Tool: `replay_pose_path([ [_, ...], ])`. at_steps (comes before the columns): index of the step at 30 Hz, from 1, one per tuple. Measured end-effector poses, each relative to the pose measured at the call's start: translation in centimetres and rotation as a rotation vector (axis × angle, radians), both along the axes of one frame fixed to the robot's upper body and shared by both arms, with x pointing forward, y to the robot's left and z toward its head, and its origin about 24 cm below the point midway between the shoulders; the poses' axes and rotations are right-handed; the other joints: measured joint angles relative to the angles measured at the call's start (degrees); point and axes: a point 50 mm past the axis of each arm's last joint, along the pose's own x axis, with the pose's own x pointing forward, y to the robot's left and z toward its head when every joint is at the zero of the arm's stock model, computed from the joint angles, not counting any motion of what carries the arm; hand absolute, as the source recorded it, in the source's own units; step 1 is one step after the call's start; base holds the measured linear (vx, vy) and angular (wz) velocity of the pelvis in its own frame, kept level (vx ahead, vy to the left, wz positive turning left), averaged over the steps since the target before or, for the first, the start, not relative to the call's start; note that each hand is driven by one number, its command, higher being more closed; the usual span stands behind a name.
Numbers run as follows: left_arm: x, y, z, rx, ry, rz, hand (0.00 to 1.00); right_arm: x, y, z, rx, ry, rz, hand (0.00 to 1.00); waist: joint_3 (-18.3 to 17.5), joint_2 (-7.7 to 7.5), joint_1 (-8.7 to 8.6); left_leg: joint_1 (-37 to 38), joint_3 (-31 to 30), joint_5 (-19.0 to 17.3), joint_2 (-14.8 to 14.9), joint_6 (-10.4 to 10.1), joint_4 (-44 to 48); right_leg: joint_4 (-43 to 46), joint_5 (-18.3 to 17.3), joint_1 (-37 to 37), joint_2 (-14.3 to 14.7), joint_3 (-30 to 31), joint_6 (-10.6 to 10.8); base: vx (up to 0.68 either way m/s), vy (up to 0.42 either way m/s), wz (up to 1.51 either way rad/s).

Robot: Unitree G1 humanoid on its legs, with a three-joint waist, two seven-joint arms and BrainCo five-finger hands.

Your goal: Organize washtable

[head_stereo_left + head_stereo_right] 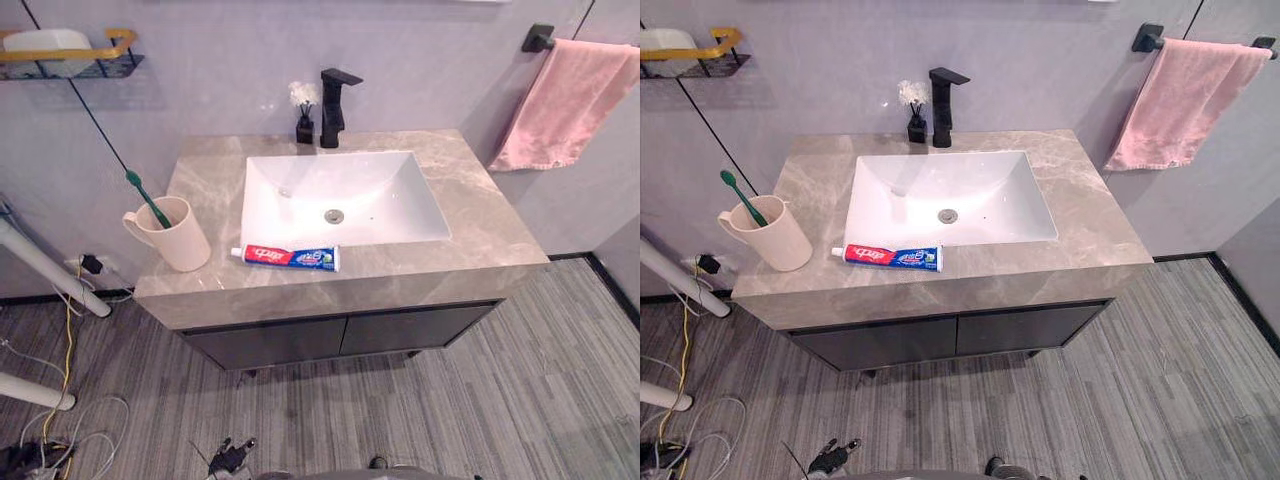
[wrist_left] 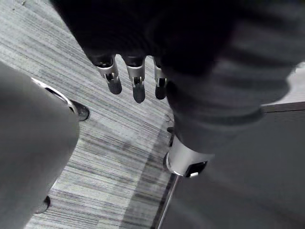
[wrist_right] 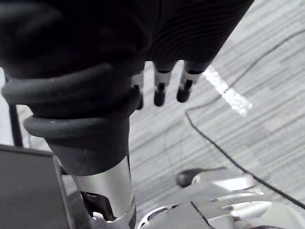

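**Washtable: both hands down and empty, nothing grasped**

Left hand (image 2: 137, 81): hangs low over the grey floor, fingers straight and relaxed, holding nothing. Right hand (image 3: 161, 88): the same, fingers loose, empty.

Task things: the toothpaste tube (image 1: 285, 257) lies flat on the front strip of the desk (image 1: 470, 200), between the sink (image 1: 400, 215) and the desk's front edge. The beige cup (image 1: 178, 237) stands upright near the front left corner, with a green toothbrush (image 1: 147, 198) leaning in it.

Risks (judgement):
- The tube lies close to the front edge. A grasp that pushes rather than pinches could slide it off to the floor or back into the sink.
- The cup is close to the corner. A knock from an incoming arm could tip it and spill the toothbrush.
- The black faucet (image 1: 333, 105) and the small flower bottle (image 1: 304, 122) just beside it stand at the back. A long reach could topple the bottle.

Hard to make out:
- Neither hand's thumb is clear.
- The tube's cap state cannot be told.
- The wall shelf (image 1: 70, 62) is cut off at the edge.
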Motion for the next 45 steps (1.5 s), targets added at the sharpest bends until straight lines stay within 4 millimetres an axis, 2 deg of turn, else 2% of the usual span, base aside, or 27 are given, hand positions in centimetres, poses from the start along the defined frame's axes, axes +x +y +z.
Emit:
replay_pose_path([
  [1, 0.1, -0.2, 0.0, 0.0, 0.0, -0.03, 0.0, 0.0, 0.0, 0.0, 0.006, -0.002, 0.006, 0.0, -0.28, -0.14, 0.04, -0.1, -0.04, 0.23, -0.5, 0.34, -0.25, -1.1, 0.83, 0.29, -0.32, 0.01, 0.21, -0.03, 0.067, 0.01],
  [2, 0.9, -0.3, 0.1, 0.005, -0.007, -0.149, 0.0, 0.5, 0.1, -0.3, 0.093, -0.017, 0.026, 0.0, 1.04, -0.13, 0.02, 1.14, -1.78, 1.06, -2.15, 1.09, -2.75, -5.36, 3.17, 2.27, -0.83, 0.41, 0.42, 0.0, 0.0, 0.0],
  [12, 1.0, -0.3, 0.1, 0.009, -0.007, -0.161, 0.0, 0.3, 0.0, -0.3, 0.102, -0.025, -0.026, 0.0, 1.08, -0.22, -0.09, 1.16, -1.9, 1.07, -2.11, 1.11, -2.54, -4.96, 3.08, 2.29, -0.86, 0.29, 0.33, 0.0, 0.0, 0.01],
  [15, 0.9, -0.1, 0.1, 0.009, -0.007, -0.134, 0.0, -0.1, 0.2, -0.3, 0.118, -0.037, -0.111, 0.0, 2.09, -0.69, -0.86, 0.39, -4.9, 1.0, -2.08, 1.12, -0.05, -0.79, -0.04, 2.32, -1.66, -1.84, 0.3, -0.03, -0.037, 0.48],
  [16, 0.8, 0.2, 0.1, 0.011, -0.008, -0.095, 0.0, -0.4, 0.4, -0.4, 0.13, -0.042, -0.161, 0.0, 2.99, -0.8, -1.36, -0.86, -7.01, 0.78, -2.18, 1.07, 2.54, 1.76, -2.47, 2.3, -2.02, -2.6, -0.16, -0.06, -0.091, 0.99],
  [17, 0.8, 0.6, 0.2, 0.011, -0.013, -0.053, 0.0, -1.1, 0.7, -0.5, 0.141, -0.036, -0.206, 0.0, 3.43, -1.66, -1.4, -2.56, -8.81, 0.28, -2.25, 0.74, 5.56, 3.77, -4.59, 2.45, -2.13, -3.03, 0.23, -0.06, -0.103, 1.08],
  [20, 0.9, 1.0, 0.2, 0.01, -0.022, 0.014, 0.0, -2.0, 0.8, -0.6, 0.149, -0.032, -0.296, 0.0, 4.31, -2.13, -0.56, -4.32, -9.15, 0.03, -1.3, 0.72, 7.19, 5.36, -5.73, 3.61, -3.52, -8.11, 0.39, -0.08, -0.032, 0.94],
  [22, 0.7, 1.0, 0.2, -0.002, -0.02, 0.056, 0.0, -1.7, 0.6, -0.5, 0.146, -0.045, -0.305, 0.0, 4.6, -1.27, -0.3, -4.63, -5.99, -0.65, -0.63, 0.82, 7.17, 5.32, -5.75, 4.23, -3.9, -9.42, 0.47, -0.06, 0.019, 0.47],
  [24, 0.6, 1.0, 0.2, 0.0, -0.017, 0.061, 0.0, -1.3, 0.5, -0.5, 0.148, -0.059, -0.308, 0.0, 4.59, -1.05, 0.15, -4.84, -4.45, -0.58, -0.59, 0.49, 7.15, 5.25, -5.78, 4.3, -4.48, -9.74, 0.97, -0.03, 0.06, 0.16],
  [26, 0.6, 1.2, 0.2, 0.004, -0.016, 0.056, 0.0, -1.0, 0.4, -0.5, 0.15, -0.069, -0.307, 0.0, 4.28, -0.74, 0.21, -5.41, -4.35, -0.63, -1.5, 1.09, 7.11, 4.2, -4.84, 4.24, -5.17, -9.71, 2.25, 0.04, 0.107, 0.02],
  [29, 0.7, 1.3, 0.2, 0.013, -0.007, 0.015, 0.0, -1.0, 0.6, -0.5, 0.162, -0.07, -0.302, 0.0, 4.13, -1.19, 0.07, -5.53, -4.04, -1.37, -3.32, 2.31, 7.25, 3.93, -4.2, 4.27, -6.9, -9.76, 3.4, 0.07, 0.117, 0.0],
  [32, 1.7, 0.8, 0.3, 0.034, -0.007, -0.09, 0.0, -0.8, 0.5, -0.5, 0.16, -0.074, -0.296, 0.0, 3.96, -0.94, -0.34, -5.32, -3.9, -2.31, -5.94, 3.86, 6.75, 7.0, -5.2, 2.87, -9.89, -9.43, 5.03, 0.12, 0.178, 0.03],
  [34, 1.9, 0.1, 0.3, 0.032, -0.006, -0.152, 0.0, -0.1, 0.0, -0.2, 0.146, -0.103, -0.283, 0.0, 3.57, -0.22, -1.16, -4.7, -3.53, -2.4, -6.93, 4.13, 5.58, 14.04, -5.51, -0.76, -11.46, -7.47, 4.62, 0.15, 0.207, -0.02],
  [36, 2.0, -0.2, 0.3, 0.033, -0.007, -0.182, 0.0, 0.6, 0.1, -0.1, 0.147, -0.121, -0.265, 0.0, 3.57, -0.28, -1.39, -2.79, -3.27, -2.21, -7.28, 4.4, 4.49, 19.56, -5.44, -3.31, -12.11, -5.46, 3.5, 0.14, 0.108, -0.1],
  [37, 2.0, -0.2, 0.3, 0.038, -0.005, -0.204, 0.0, 0.7, 0.4, -0.2, 0.151, -0.126, -0.261, 0.0, 3.68, -0.34, -1.56, -1.43, -3.53, -2.16, -6.99, 4.55, 3.89, 24.71, -5.8, -5.85, -12.12, -3.47, 2.84, 0.18, 0.05, -0.01],
  [38, 1.9, 0.0, 0.3, 0.049, 0.003, -0.231, 0.0, 0.9, 0.6, -0.2, 0.154, -0.13, -0.244, 0.0, 3.67, -0.2, -2.36, -0.84, -3.69, -2.16, -6.1, 4.56, 3.9, 25.22, -8.31, -6.91, -10.2, -0.66, 3.34, 0.22, 0.027, 0.06],
  [39, 1.9, 0.1, 0.3, 0.055, 0.005, -0.241, 0.0, 1.0, 0.6, -0.2, 0.154, -0.131, -0.239, 0.0, 3.65, -0.49, -2.69, -0.48, -3.9, -2.16, -5.69, 4.55, 3.85, 24.34, -9.23, -7.12, -9.02, 0.49, 3.58, 0.14, -0.072, 0.2],
  [40, 2.0, 0.0, 0.3, 0.056, 0.003, -0.253, 0.0, 1.0, 0.8, -0.2, 0.158, -0.13, -0.225, 0.0, 3.7, -0.59, -2.93, -0.11, -4.48, -2.17, -4.56, 4.54, 3.75, 21.65, -9.53, -7.81, -6.11, 1.5, 3.36, 0.13, -0.111, 0.24],
  [41, 2.1, -0.1, 0.3, 0.058, 0.002, -0.265, 0.0, 1.0, 0.9, -0.2, 0.158, -0.129, -0.218, 0.0, 3.69, -0.65, -2.9, -0.15, -4.84, -2.21, -3.55, 4.32, 3.75, 16.29, -8.75, -8.24, -3.25, 2.04, 3.02, 0.11, -0.108, 0.24],
  [42, 2.1, 0.0, 0.3, 0.063, 0.002, -0.273, 0.0, 0.9, 1.0, -0.2, 0.16, -0.125, -0.212, 0.0, 3.54, -1.0, -2.86, -0.19, -4.93, -2.25, -3.56, 4.12, 3.74, 12.38, -7.12, -8.07, -2.34, 2.58, 2.59, 0.11, -0.115, 0.33],
  [43, 2.1, 0.0, 0.3, 0.066, 0.005, -0.275, 0.0, 0.7, 1.1, -0.3, 0.165, -0.115, -0.21, 0.0, 3.54, -1.0, -2.94, 0.13, -5.75, -2.63, -3.53, 3.1, 3.56, 10.36, -3.42, -7.46, -1.82, 2.67, 0.89, 0.18, -0.132, 0.31],
  [45, 1.9, -0.9, 0.2, 0.042, 0.002, -0.268, 0.0, 0.2, 0.3, -0.2, 0.145, -0.107, -0.209, 0.0, 3.6, 0.42, -2.61, 0.78, -6.02, -2.03, -2.61, 2.08, 2.64, 8.92, -3.0, -6.44, -0.94, 2.46, 0.57, 0.17, -0.116, 0.15],
])
